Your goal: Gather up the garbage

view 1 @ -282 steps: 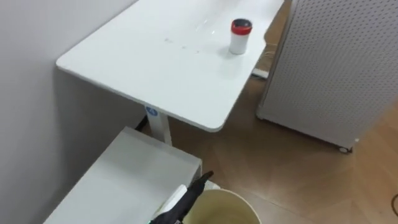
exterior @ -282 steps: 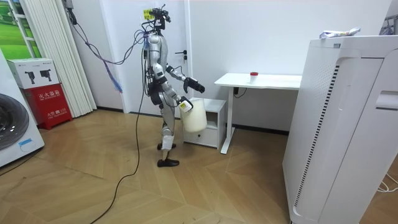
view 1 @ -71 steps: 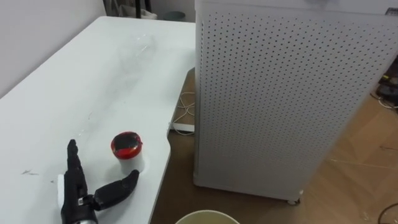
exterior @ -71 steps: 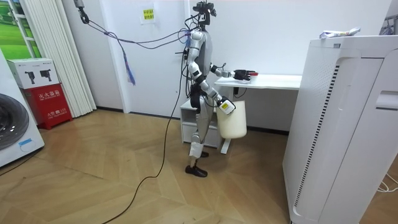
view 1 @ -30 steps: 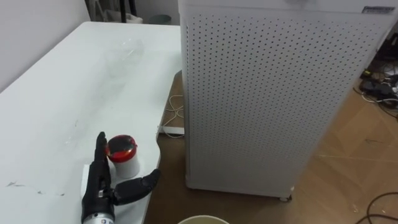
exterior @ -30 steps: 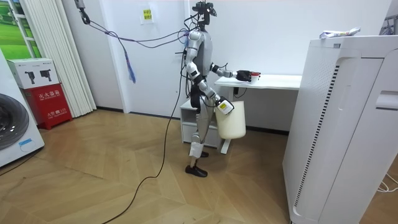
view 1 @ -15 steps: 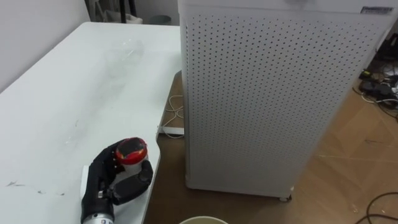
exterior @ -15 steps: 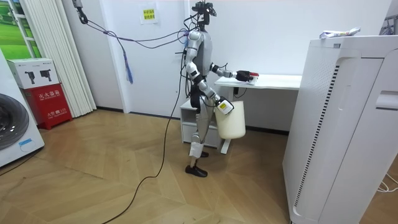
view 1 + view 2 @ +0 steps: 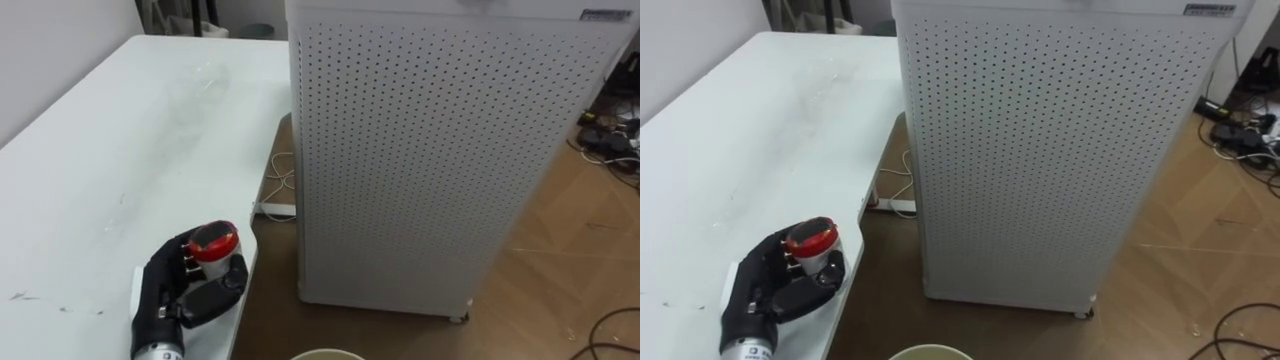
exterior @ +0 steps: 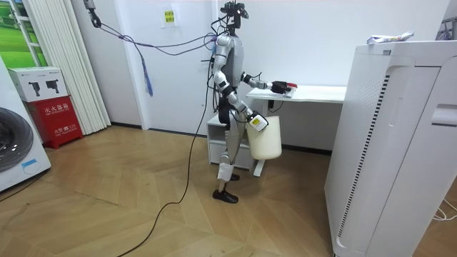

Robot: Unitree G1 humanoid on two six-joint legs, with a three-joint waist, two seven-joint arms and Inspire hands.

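A small white cup with a red lid (image 9: 214, 240) stands near the right edge of the white table (image 9: 100, 170). My left hand (image 9: 185, 285) lies on the table with its fingers and thumb curled round the cup; in the right eye view the left hand (image 9: 775, 285) wraps the cup (image 9: 810, 237) the same way. In the room view I stand at the table's end, left hand (image 10: 280, 86) stretched over the tabletop. A cream bin (image 10: 264, 137) hangs at my right hand (image 10: 253, 118) by my hip; the bin's rim (image 9: 325, 354) shows below.
A tall white perforated cabinet (image 9: 430, 150) stands close to the table's right edge, with a narrow gap of floor between. A clear plastic bottle (image 9: 200, 82) lies further along the table. A power strip with cables (image 9: 275, 208) lies on the floor.
A second ago my left hand was already curled round the cup. It has stayed curled round the cup, which has barely shifted.
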